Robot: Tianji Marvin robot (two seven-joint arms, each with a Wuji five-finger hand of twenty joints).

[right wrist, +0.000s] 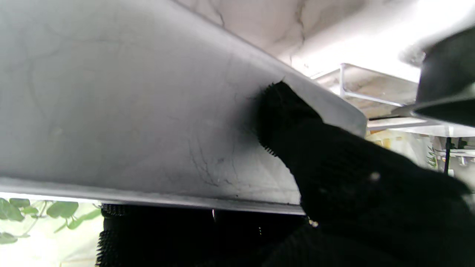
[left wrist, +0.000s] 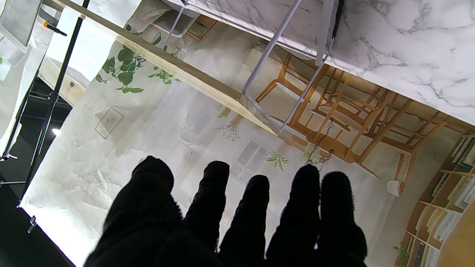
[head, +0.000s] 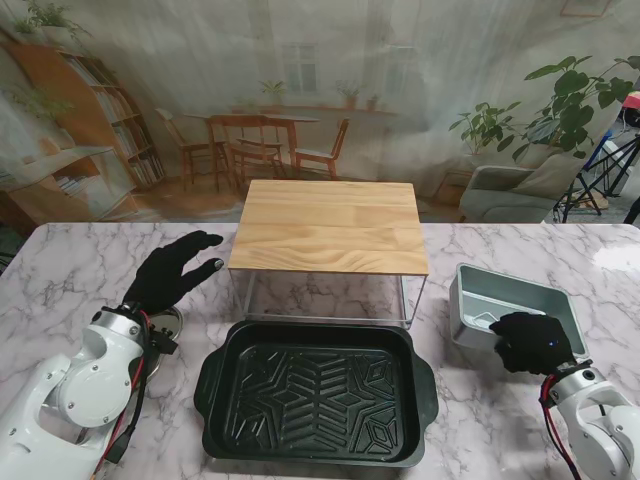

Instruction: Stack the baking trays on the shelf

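Note:
A large black baking tray [head: 316, 392] with a patterned floor lies on the marble table, nearer to me than the shelf. The shelf [head: 330, 226] has a light wooden top on white wire legs [left wrist: 282, 55]. At the right sits a small grey metal tray [head: 520, 300], tilted. My right hand [head: 532, 342] is shut on its near rim; the right wrist view shows the thumb [right wrist: 285, 111] pressed on the grey tray wall [right wrist: 130, 107] and other fingers over the rim. My left hand [head: 172, 271] hovers open at the left of the shelf, fingers [left wrist: 256, 207] spread, holding nothing.
The marble table [head: 70, 270] stretches to both sides. A printed room backdrop [head: 320, 90] stands behind the table. A round metal part [head: 165, 325] sits by my left wrist. Black stands show at the far right edge [head: 615, 170].

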